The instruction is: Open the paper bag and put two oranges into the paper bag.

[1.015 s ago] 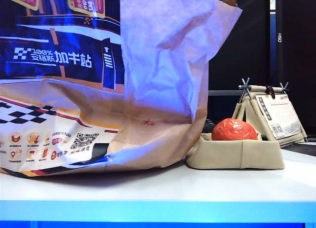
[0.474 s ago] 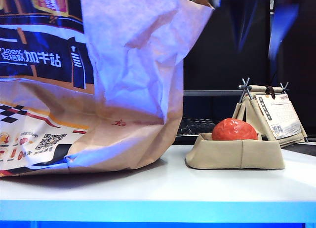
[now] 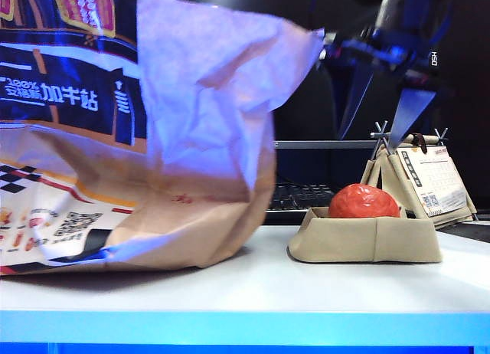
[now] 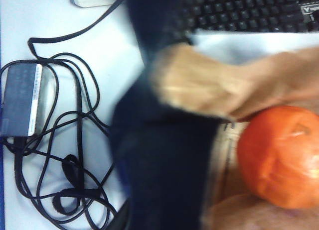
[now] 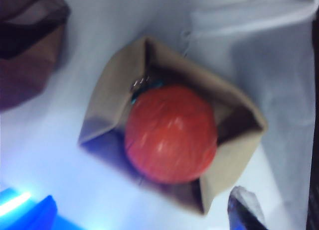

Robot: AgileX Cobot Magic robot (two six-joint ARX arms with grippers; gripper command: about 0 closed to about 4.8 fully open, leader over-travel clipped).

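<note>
You are looking at a white worktop [image 3: 306, 289] with a bright blue front edge, set against a dark background.

The paper bag [image 3: 153, 147] fills the left half of the exterior view. It stands on the worktop, crinkled brown paper with dark blue print, white Chinese text and a checkered pattern low on its side.

To its right, apart from the bag, sits a small beige fabric tray [image 3: 367, 239]. One orange [image 3: 364, 201] rests inside it, showing above the rim. Behind the tray stands a small tent-shaped desk calendar [image 3: 425, 178], and a black keyboard [image 3: 298, 197] lies farther back.

Your right end effector [image 3: 383, 55] hangs high above the tray, blurred, with its jaws spread wide and holding nothing. Its wrist camera looks straight down on the orange [image 5: 171, 134] in the tray [image 5: 109, 110]; both fingertips show at the frame edge.

Your left end effector [image 4: 209, 98] is closed on the brown paper edge of the bag [image 4: 219, 85], though blur hides the fingers. Beside that edge, a second orange [image 4: 279, 155] shows; whether it lies inside the bag, you cannot tell. Beyond are tangled black cables [image 4: 65, 155] and the keyboard [image 4: 249, 11].
</note>
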